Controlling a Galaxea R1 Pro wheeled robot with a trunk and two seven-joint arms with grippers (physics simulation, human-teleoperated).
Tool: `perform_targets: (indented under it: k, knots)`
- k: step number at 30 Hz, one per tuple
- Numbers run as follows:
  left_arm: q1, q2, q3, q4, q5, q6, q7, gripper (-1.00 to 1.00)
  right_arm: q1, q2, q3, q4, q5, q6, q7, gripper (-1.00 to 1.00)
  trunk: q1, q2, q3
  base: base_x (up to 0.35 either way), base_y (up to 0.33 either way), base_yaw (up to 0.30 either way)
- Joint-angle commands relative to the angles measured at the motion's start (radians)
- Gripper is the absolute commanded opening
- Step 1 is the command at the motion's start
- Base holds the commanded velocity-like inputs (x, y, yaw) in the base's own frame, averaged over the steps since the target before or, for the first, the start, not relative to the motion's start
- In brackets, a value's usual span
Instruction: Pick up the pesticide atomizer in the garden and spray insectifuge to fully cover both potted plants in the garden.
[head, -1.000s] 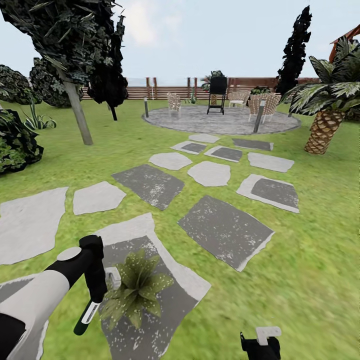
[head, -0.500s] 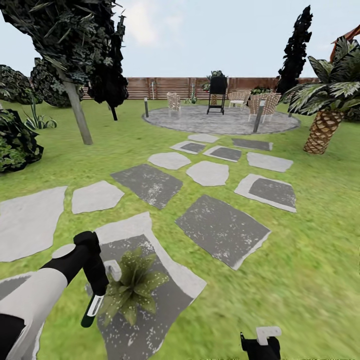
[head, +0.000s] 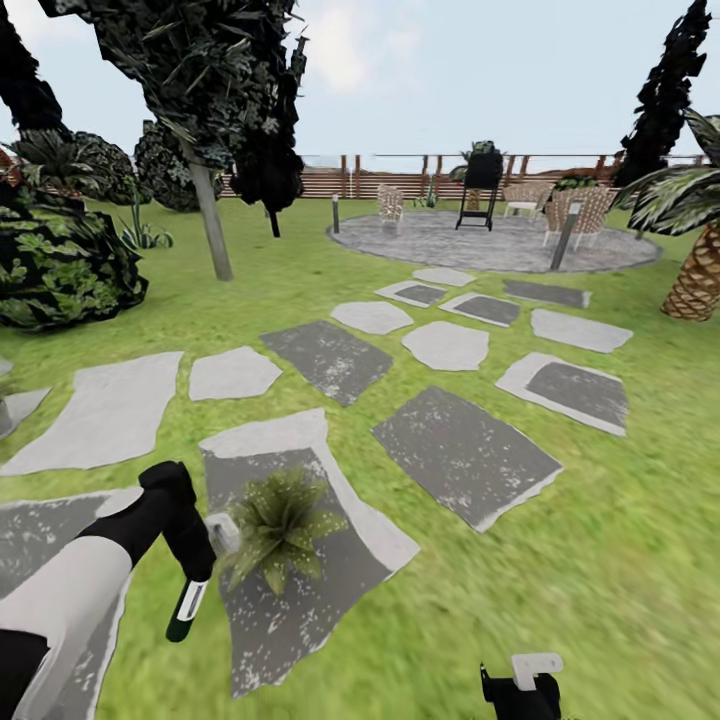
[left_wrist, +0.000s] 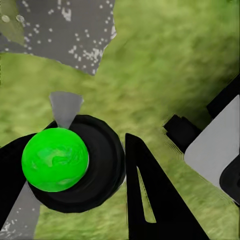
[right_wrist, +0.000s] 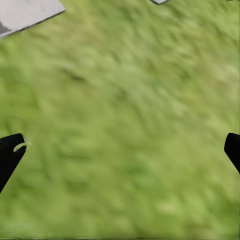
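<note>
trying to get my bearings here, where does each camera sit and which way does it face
Head view: on the head, facing forward and down over lawn, stepping stones and a potted plant; left arm with atomizer.
Left wrist view: near the left gripper, facing down at grass; black fingers around the atomizer.
Right wrist view: near the right gripper, facing grass.
Shared: atomizer, head and left wrist.
</note>
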Motion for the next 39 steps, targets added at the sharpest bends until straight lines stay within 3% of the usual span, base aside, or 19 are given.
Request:
perform_targets:
  k: [1, 3, 5, 7, 11, 15, 17, 19, 20, 23, 25, 28, 31, 37, 39]
  knots:
    - [0.000, 0.000, 0.000, 0.001, -0.001, 0.010, 0.001, -1.00, 0.000, 0.000, -0.007, 0.001, 0.011, -0.003, -0.002, 1.00, -0.001, 0.000, -0.001, -0.240, -0.198, 0.276]
    - [0.002, 0.000, 0.005, 0.007, 0.024, 0.007, 0.011, -1.00, 0.000, 0.001, -0.007, 0.001, 0.011, -0.003, -0.002, 1.00, -0.001, 0.000, -0.001, -0.241, -0.197, 0.276]
    - [0.009, 0.001, 0.007, 0.004, 0.074, 0.002, 0.021, -1.00, 0.000, 0.001, -0.007, 0.001, 0.011, -0.003, -0.002, 1.00, -0.001, 0.000, -0.001, -0.241, -0.197, 0.276]
    - [0.026, 0.003, 0.009, 0.001, 0.149, -0.006, 0.056, -1.00, 0.000, 0.001, -0.007, 0.001, 0.011, -0.003, -0.001, 1.00, -0.001, 0.000, -0.001, -0.241, -0.198, 0.276]
    - [0.085, 0.002, 0.008, 0.006, 0.310, -0.120, 0.213, -1.00, -0.001, 0.001, -0.007, -0.001, 0.010, -0.003, 0.002, 1.00, -0.001, 0.000, 0.000, -0.241, -0.198, 0.203]
    - [0.142, 0.004, 0.008, 0.012, 0.399, -0.241, 0.301, -1.00, -0.001, -0.005, -0.001, -0.003, 0.015, -0.005, 0.007, 1.00, -0.001, 0.000, 0.000, -0.241, -0.197, 0.031]
    - [0.175, 0.004, 0.008, 0.013, 0.416, -0.344, 0.353, -1.00, -0.001, -0.007, 0.043, -0.008, 0.054, -0.005, 0.024, 1.00, -0.001, 0.000, 0.000, -0.222, -0.175, 0.004]
    - [0.202, 0.003, 0.008, 0.015, 0.425, -0.447, 0.389, -1.00, -0.001, -0.008, 0.123, -0.053, 0.150, -0.004, 0.091, 1.00, -0.001, 0.000, 0.000, -0.075, -0.056, 0.001]
    - [0.206, 0.003, 0.008, 0.023, 0.425, -0.465, 0.393, -1.00, -0.001, -0.008, 0.137, -0.092, 0.177, -0.002, 0.125, 1.00, -0.001, 0.000, 0.000, -0.022, -0.017, 0.000]
    - [0.209, 0.006, 0.006, 0.045, 0.423, -0.495, 0.397, -1.00, -0.001, -0.007, 0.149, -0.191, 0.208, 0.003, 0.260, 1.00, -0.001, 0.000, 0.000, -0.009, -0.007, 0.000]
    - [0.210, 0.008, 0.005, 0.050, 0.421, -0.566, 0.392, -1.00, -0.001, -0.007, 0.152, -0.256, 0.233, 0.020, 0.400, 1.00, -0.001, 0.000, 0.000, -0.002, -0.002, 0.000]
    - [0.210, 0.006, -0.005, 0.084, 0.418, -0.646, 0.357, -1.00, -0.004, -0.006, 0.152, -0.364, 0.304, 0.115, 0.632, 1.00, -0.001, 0.000, 0.000, 0.000, 0.000, 0.000]
    - [0.210, 0.004, -0.009, 0.111, 0.412, -0.656, 0.307, -1.00, -0.008, -0.001, 0.154, -0.470, 0.330, 0.168, 0.772, 1.00, -0.001, 0.000, 0.000, 0.000, 0.000, 0.000]
    - [0.210, -0.003, -0.007, 0.115, 0.413, -0.646, 0.279, -1.00, -0.010, 0.012, 0.158, -0.513, 0.335, 0.193, 0.806, 1.00, -0.001, 0.000, 0.000, 0.000, 0.000, 0.000]
    - [0.209, -0.012, -0.007, 0.115, 0.412, -0.645, 0.247, -1.00, -0.010, 0.014, 0.195, -0.512, 0.335, 0.193, 0.822, 1.00, -0.001, 0.000, 0.000, 0.000, 0.000, 0.000]
